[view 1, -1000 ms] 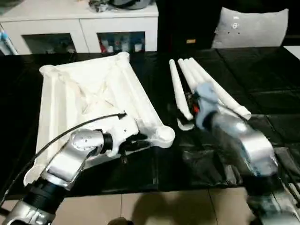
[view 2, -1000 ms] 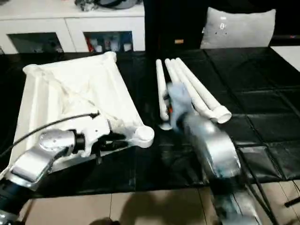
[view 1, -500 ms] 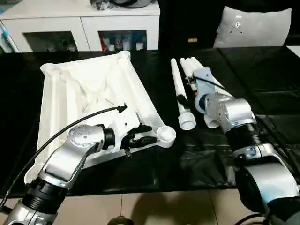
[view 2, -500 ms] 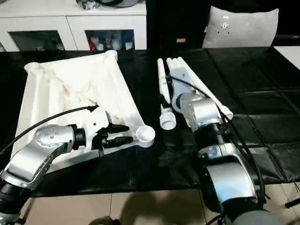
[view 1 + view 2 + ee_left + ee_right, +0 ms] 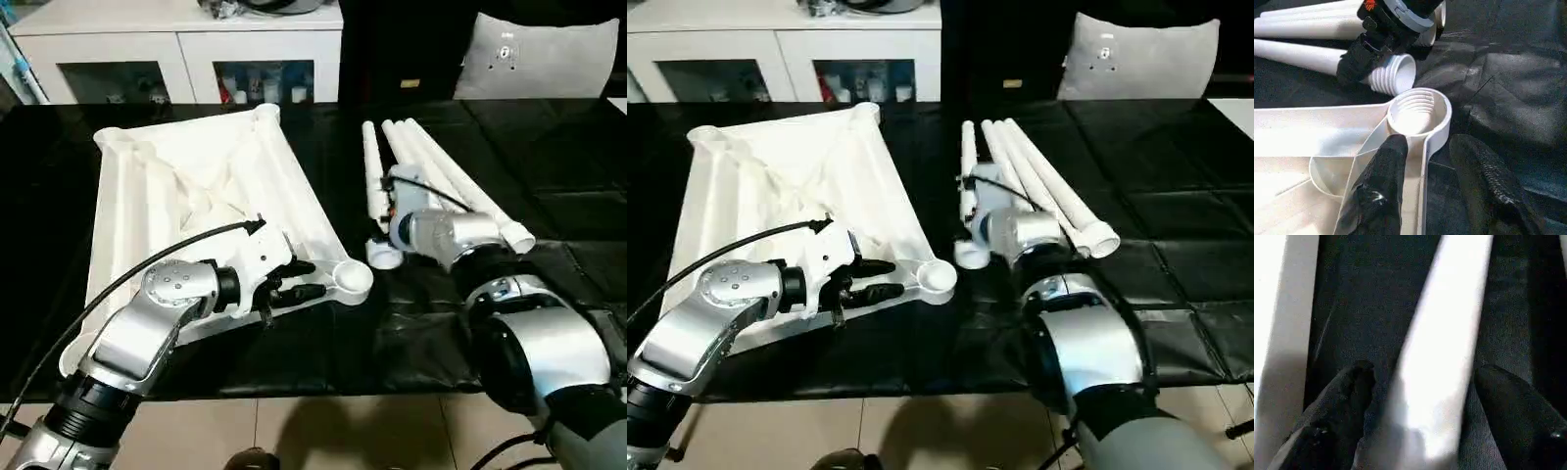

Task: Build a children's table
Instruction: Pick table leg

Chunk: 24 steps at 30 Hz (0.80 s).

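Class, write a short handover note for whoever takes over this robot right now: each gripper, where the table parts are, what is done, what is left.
Left gripper: open, fingers astride the rim of the tabletop by its near corner socket.
Right gripper: open, one finger on each side of the nearest leg, not closed on it.
Parts: tabletop upside down on the black work table; four legs lying beside it.
Done: no leg fitted.
Left: grasp a leg, screw it into the socket, repeat for all four.

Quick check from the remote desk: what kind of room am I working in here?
Probably a lab or demo room furnished like a home. A large work table under black sheeting holds the white tabletop, a white glass-door cabinet stands behind it, and a grey cushion sits to its right.
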Available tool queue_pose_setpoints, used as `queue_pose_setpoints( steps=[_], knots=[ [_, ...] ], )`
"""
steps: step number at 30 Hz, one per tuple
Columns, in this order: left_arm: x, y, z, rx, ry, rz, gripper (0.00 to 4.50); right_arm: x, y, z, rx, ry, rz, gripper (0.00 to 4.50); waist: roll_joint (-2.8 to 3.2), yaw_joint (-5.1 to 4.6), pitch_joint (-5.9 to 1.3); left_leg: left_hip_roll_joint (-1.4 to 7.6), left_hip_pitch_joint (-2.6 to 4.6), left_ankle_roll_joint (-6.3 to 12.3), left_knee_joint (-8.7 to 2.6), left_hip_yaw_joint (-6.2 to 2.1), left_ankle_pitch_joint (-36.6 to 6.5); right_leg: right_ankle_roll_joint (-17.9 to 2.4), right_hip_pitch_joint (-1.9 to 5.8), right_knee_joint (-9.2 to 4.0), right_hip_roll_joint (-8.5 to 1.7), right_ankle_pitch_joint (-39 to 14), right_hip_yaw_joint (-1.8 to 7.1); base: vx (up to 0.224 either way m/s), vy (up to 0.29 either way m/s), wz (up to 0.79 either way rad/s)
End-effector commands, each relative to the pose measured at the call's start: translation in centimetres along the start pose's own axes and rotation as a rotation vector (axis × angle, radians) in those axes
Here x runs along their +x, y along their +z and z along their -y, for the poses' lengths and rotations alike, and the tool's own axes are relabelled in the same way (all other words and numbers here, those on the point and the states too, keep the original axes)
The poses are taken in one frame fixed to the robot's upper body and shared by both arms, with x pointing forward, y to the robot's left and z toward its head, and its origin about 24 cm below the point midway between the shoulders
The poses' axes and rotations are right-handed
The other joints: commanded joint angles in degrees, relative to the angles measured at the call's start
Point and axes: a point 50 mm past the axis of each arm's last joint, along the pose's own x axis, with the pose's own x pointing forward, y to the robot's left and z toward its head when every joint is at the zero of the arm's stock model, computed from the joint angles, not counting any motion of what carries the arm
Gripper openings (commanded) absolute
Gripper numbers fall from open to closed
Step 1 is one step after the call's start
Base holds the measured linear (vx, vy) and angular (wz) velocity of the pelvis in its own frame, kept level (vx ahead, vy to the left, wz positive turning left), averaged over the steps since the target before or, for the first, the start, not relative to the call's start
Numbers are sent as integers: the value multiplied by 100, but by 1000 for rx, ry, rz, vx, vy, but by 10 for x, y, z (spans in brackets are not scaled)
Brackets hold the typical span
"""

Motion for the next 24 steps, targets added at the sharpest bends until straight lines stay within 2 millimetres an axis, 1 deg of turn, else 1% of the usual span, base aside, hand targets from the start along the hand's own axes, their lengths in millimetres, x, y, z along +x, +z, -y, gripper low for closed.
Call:
queue_pose_setpoints(
  steps=[1,3,4,5,6,7,11,12,13,15,17,21,24],
  knots=[
    [-2,1,0,14,8,-12,177,-2,10,-1,3,-1,31,323,-42,-7,-416,354,172,35,-347,-38,-407,-1543,227,-316,-424,711,145,0,0,0],
    [-1,1,0,11,10,-16,177,0,5,2,11,-25,13,300,-57,-15,-415,354,172,9,-347,-32,-481,-1556,210,-325,-437,577,150,0,0,0],
    [-1,1,0,11,10,-16,177,0,5,2,11,-25,13,282,-48,-11,-404,352,173,-2,-354,-34,-514,-1551,206,-337,-433,508,149,0,0,0],
    [-1,0,1,8,12,-17,177,1,1,3,16,-27,0,277,-59,-12,-408,358,171,-5,-352,-26,-523,-1529,206,-335,-434,473,154,0,0,0],
    [-1,0,1,7,12,-18,177,1,-1,4,14,-28,-10,277,-61,-11,-406,358,172,-5,-351,-23,-519,-1523,204,-339,-435,479,155,0,0,0],
    [-1,0,1,6,12,-18,177,2,-2,5,13,-32,-17,266,-65,-12,-409,355,168,7,-352,-23,-479,-1512,204,-331,-419,527,150,0,0,0],
    [-1,0,2,4,10,-20,177,2,-7,7,34,-28,-36,227,-66,-6,-416,354,166,56,-342,-20,-417,-1519,204,-323,-423,615,148,0,0,0],
    [-1,0,2,3,9,-20,177,2,-8,8,39,-26,-40,227,-65,-5,-415,354,164,62,-342,-20,-417,-1521,203,-323,-419,618,147,0,0,0],
    [-1,0,2,3,8,-20,177,3,-10,8,42,-25,-45,207,-66,-4,-417,354,158,73,-340,-20,-401,-1522,207,-320,-420,654,146,0,0,0],
    [-1,0,2,2,7,-19,177,3,-12,10,45,-26,-50,201,-71,-2,-417,356,160,81,-341,-20,-412,-1523,206,-319,-419,641,144,0,0,0],
    [-1,0,2,0,6,-17,177,3,-14,10,54,-20,-59,189,-62,-2,-416,356,162,78,-342,-20,-428,-1530,201,-324,-417,619,143,0,0,0],
    [0,2,1,-9,6,-7,177,4,-16,10,76,-14,-61,186,-52,-1,-417,358,167,35,-346,-20,-498,-1537,202,-324,-418,570,143,0,0,0],
    [0,4,1,-17,8,10,177,4,-15,12,89,-11,-39,184,-57,-2,-413,358,170,27,-351,-18,-522,-1548,197,-326,-413,568,140,0,0,0]
  ],
)
